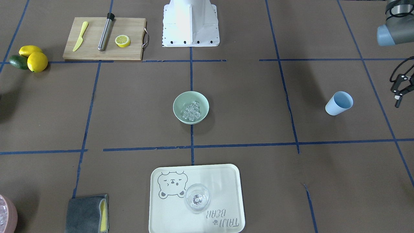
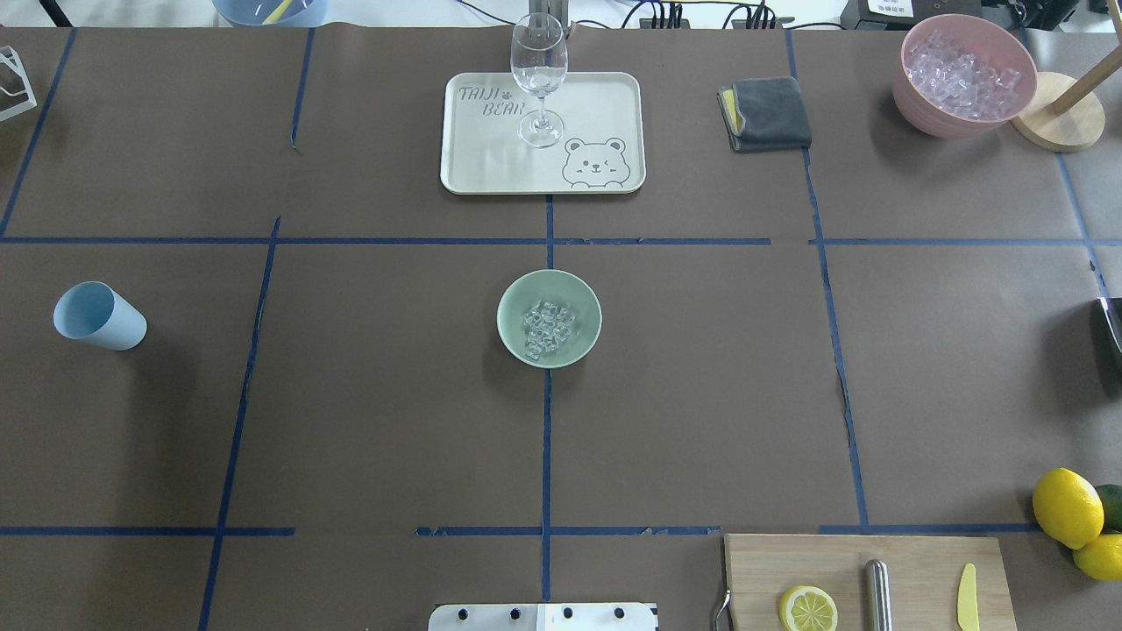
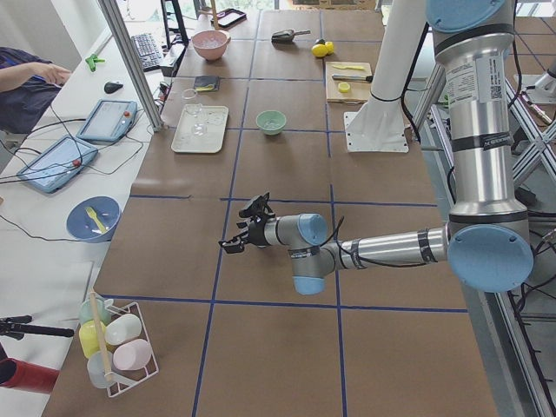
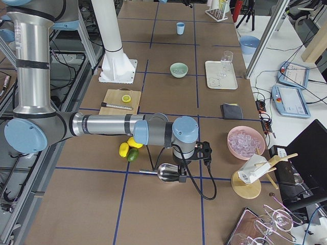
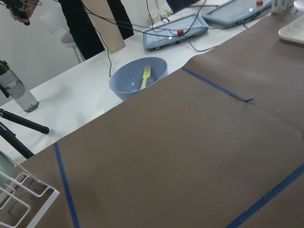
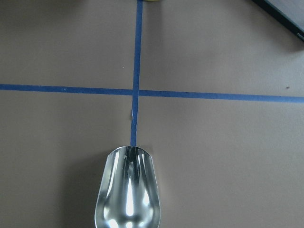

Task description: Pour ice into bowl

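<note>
Basically, the pour looks done to me.

Front-facing view: the ice (image 1: 191, 111) is piled inside the bowl (image 1: 179, 99), and I see none spilled around it. Your left gripper (image 1: 398, 92) hangs well off to the bowl's robot-left side, out past the light blue cup (image 1: 338, 103). The frame edge cuts it off, so you can't read its opening here.

Overhead view: the cubes are in the bowl (image 2: 517, 302), and neither arm is anywhere near it.

Left side view: the left gripper (image 3: 236, 241) is far from the bowl, well above the table (image 3: 287, 174), and carries nothing. Its jaws are wide open.

Right side view: the right gripper (image 4: 180, 176) is well away from the bowl, beyond the lemons (image 4: 127, 148). It hovers open well above a metal scoop (image 4: 167, 171) that is down about table level. It is clear of the scoop, not clamped on it.

Left wrist view: table surface and a blue bowl with a yellow fork beyond it, no fingers in frame.

Right wrist view: the metal scoop (image 6: 127, 190) is directly below and empty, with no ice in it. No fingers in frame either.

My read is that you're at wrap-up, with the scoop already on the table far from the bowl. The next move calls for leaving the scoop where it lies. Then keep the right arm up so nothing drags.
</note>
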You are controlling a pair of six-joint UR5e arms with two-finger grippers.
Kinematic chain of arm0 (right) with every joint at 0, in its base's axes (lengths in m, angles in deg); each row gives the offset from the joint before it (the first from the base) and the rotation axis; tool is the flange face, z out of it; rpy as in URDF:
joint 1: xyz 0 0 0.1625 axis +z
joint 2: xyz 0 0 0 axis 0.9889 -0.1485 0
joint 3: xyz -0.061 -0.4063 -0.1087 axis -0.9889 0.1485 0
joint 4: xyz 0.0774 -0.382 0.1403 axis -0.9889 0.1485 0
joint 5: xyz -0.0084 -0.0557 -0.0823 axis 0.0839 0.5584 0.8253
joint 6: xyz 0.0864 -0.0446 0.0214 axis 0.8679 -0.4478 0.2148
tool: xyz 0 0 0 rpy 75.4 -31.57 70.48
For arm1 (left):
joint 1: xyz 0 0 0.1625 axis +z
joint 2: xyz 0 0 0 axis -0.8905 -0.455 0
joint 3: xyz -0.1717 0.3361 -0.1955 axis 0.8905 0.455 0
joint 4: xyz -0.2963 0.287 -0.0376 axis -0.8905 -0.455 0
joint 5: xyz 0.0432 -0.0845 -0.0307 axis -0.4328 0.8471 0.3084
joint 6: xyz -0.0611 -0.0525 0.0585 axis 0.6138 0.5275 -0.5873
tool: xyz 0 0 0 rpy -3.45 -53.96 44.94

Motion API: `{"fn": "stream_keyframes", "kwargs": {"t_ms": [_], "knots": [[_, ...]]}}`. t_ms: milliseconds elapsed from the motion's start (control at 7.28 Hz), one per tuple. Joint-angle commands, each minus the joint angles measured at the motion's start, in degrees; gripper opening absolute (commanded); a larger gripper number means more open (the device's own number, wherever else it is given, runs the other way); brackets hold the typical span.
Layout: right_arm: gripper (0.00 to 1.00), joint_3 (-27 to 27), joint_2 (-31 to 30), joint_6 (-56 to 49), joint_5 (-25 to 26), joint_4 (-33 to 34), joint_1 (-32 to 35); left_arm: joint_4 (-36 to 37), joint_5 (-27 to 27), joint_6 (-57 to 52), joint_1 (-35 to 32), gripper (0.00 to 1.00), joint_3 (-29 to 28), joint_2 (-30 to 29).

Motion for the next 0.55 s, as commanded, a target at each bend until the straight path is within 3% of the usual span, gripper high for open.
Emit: {"fn": "stream_keyframes", "kwargs": {"t_ms": [0,137,275,412], "knots": [[1.00,0.0,0.1,0.1,-0.2,-1.8,-0.4,19.9,8.6,-2.8,-7.4,1.00,2.7,-2.0],[1.00,-0.6,0.1,0.0,-1.4,-1.8,-0.4,27.7,10.1,-2.8,-7.7,1.00,2.7,-2.1],[1.00,-1.0,0.1,-0.3,-4.4,-1.8,-0.6,38.2,15.8,-2.8,-9.3,1.00,2.8,-3.2],[1.00,-2.8,0.0,-0.6,-5.1,-1.9,-1.7,43.4,20.4,-2.9,-12.8,1.00,2.8,-4.0]]}}
